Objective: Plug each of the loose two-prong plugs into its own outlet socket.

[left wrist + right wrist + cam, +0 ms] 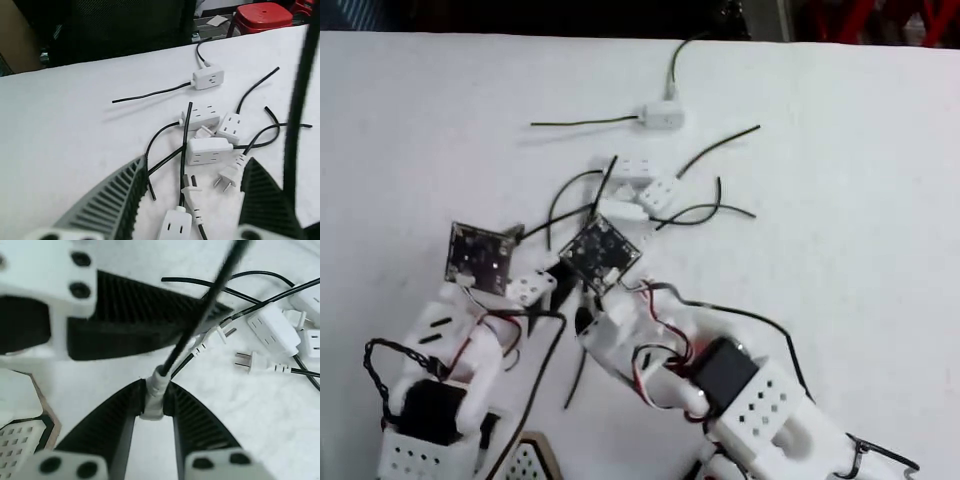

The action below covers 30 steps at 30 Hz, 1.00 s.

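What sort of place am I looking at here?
Likely a robotics lab or workshop: two small robot arms share a white table strewn with outlet sockets and loose cords, with a red stool behind.

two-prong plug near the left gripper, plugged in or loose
Loose: the two-prong plug lies on the table with both prongs bare, beside the outlet block, not in it.
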Motion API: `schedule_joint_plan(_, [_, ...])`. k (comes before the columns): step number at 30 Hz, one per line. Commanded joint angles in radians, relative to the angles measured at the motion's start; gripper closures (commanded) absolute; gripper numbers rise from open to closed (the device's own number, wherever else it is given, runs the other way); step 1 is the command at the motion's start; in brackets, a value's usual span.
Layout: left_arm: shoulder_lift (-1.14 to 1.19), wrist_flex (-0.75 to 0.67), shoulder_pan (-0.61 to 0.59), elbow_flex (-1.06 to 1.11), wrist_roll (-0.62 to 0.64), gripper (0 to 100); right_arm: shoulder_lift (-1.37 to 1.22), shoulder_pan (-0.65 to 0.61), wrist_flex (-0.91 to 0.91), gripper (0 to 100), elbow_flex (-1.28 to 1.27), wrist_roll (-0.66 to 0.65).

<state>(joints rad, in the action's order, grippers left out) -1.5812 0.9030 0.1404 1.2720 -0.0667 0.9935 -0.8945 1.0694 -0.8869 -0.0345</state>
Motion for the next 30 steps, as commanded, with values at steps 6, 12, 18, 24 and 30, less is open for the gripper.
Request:
schedule_joint_plan(6, [-0.012,0.097,0.128,-0.100,0.000,70,0.019,-0.027,-0.015,98.1,0.005,0.003])
schedule_joint_plan(12, [-0.007,0.098,-0.044,-0.101,0.000,69,0.008,0.064,-0.027,98.1,0.009,0.000])
schedule_joint_plan(18, [-0.005,0.232,-0.124,-0.100,-0.140,68,0.007,0.196,-0.114,98.1,-0.043,0.000])
schedule_joint_plan(24, [0.002,0.331,-0.160,-0.100,-0.238,65,0.007,0.248,-0.136,98.1,-0.061,0.005])
schedule_joint_plan(30, [0.259,0.328,-0.182,-0.143,-0.327,64,0.007,0.335,-0.226,98.1,-0.129,0.008])
